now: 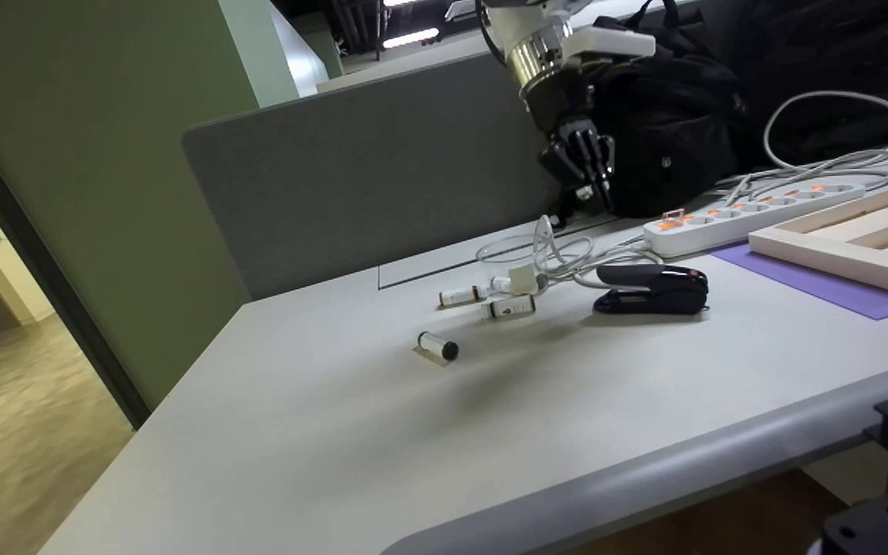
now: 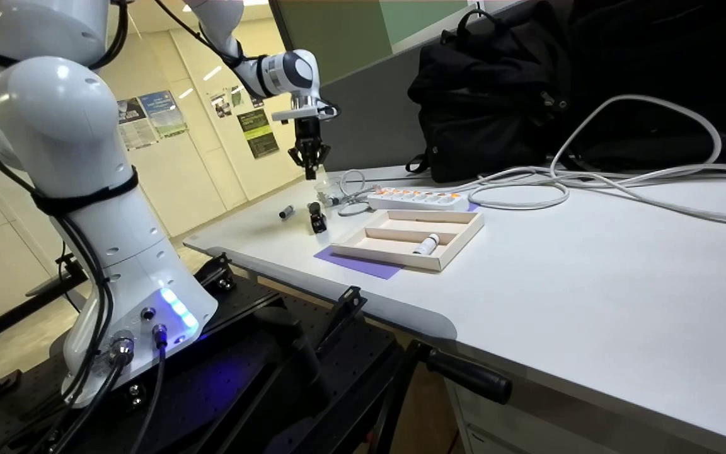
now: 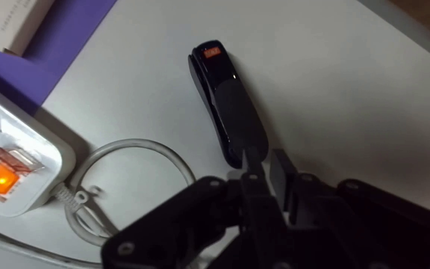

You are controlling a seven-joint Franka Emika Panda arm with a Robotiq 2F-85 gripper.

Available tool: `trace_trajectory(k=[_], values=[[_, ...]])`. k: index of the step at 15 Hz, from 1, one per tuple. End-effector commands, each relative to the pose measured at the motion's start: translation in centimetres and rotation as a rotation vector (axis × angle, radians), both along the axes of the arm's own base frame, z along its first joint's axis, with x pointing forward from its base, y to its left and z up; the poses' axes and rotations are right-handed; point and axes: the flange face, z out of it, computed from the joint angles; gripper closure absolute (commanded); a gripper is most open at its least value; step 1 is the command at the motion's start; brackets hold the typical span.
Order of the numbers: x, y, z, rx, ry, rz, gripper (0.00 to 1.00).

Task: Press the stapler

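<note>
A: The gripper [image 3: 266, 156] first, quick. How does it stand?

B: Narrow. We see the fingers [image 3: 252, 164] set close, just a slim strip of pale tabletop [image 3: 323, 67] between them.

A: Touching the stapler [image 3: 233, 108]?

B: Apart. In both exterior views the gripper hangs above the tabletop, stapler lower down. In the wrist view the fingertips merely overlap the stapler's near end.

A: Long axis?

B: Wrist view: steep diagonal, upper left to lower right. Orange-label end up top; grey-topped end points down at the fingers.

A: From outside?

B: In an exterior view the stapler [image 1: 667, 291] lies almost level across the frame: label end right, grey top's free end left, gap over the black base opening left too. In an exterior view the stapler [image 2: 317, 219] runs foreshortened; too small for us to say which end is which.

A: Where's it sitting?

B: Upright on its base on the tabletop, near the power strip [image 1: 752, 222], a pale cable [image 3: 136, 143] looping near its grey-topped end.

A: Further out?

B: Small white cylinders [image 1: 438, 346] beyond the grey-topped end, apart from it. Tray [image 2: 388, 256] on a purple sheet [image 3: 65, 45], white bottle [image 2: 426, 244] in its compartment nearer that camera. Behind: black backpack [image 1: 667, 131], grey partition [image 1: 382, 185].
</note>
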Motion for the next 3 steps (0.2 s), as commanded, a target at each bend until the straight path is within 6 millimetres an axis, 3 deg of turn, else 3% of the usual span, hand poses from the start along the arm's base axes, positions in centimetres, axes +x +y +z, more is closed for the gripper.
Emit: trace_trajectory(k=[1,3], values=[[0.0,-0.6,1.5,-0.01,0.013,-0.002,0.79],[-0.1,-1.6,3.6,-0.022,0.022,-0.01,0.65]])
